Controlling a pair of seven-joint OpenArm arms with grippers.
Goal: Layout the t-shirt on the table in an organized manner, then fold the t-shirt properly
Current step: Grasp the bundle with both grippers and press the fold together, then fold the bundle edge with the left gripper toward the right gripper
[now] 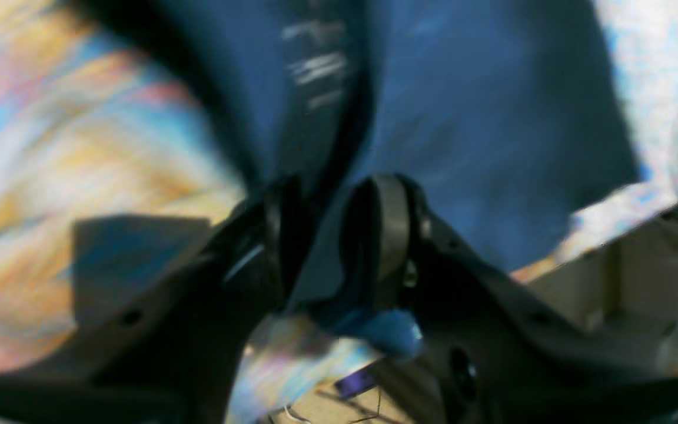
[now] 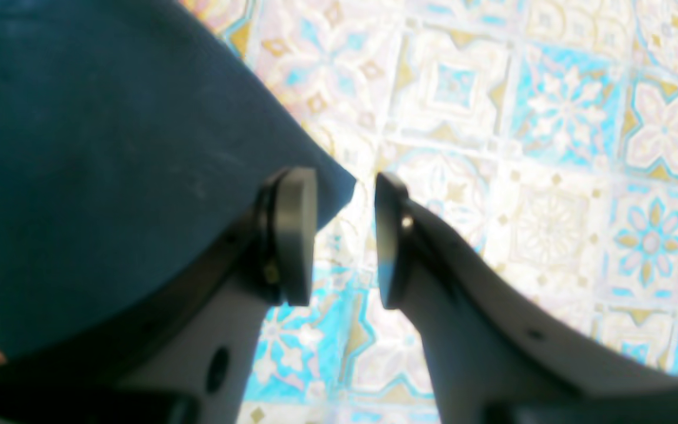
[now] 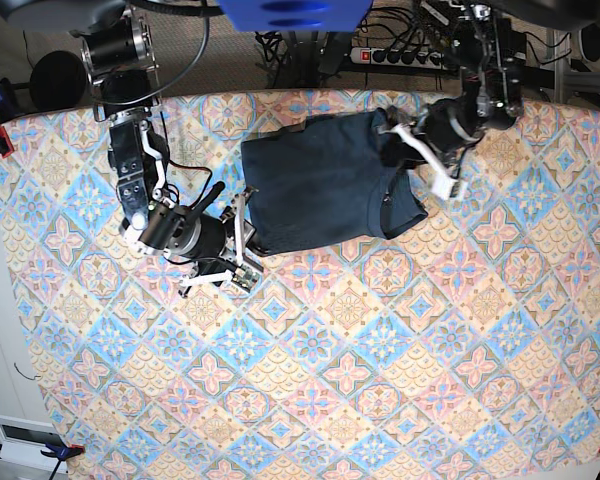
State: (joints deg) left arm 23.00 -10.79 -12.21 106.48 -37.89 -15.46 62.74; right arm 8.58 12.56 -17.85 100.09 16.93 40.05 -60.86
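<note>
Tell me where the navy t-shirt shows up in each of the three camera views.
Left wrist: the t-shirt fills the upper middle, a fold under the part-open left gripper.
Right wrist: upper left, its corner by the open right gripper.
Base: upper centre.
Shared landmark: the tiled table cloth.

arms: black | tool [image 2: 345, 235]: dark grey, flat round pads, screws

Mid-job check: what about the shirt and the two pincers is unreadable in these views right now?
- Left wrist view: motion blur smears the dark navy-blue cotton t-shirt; fabric sits below the left pincer pads.
- Right wrist view: right pincer arm hides the shirt's lower edge.
- Base view: the left arm covers the shirt's far sleeve.
</note>
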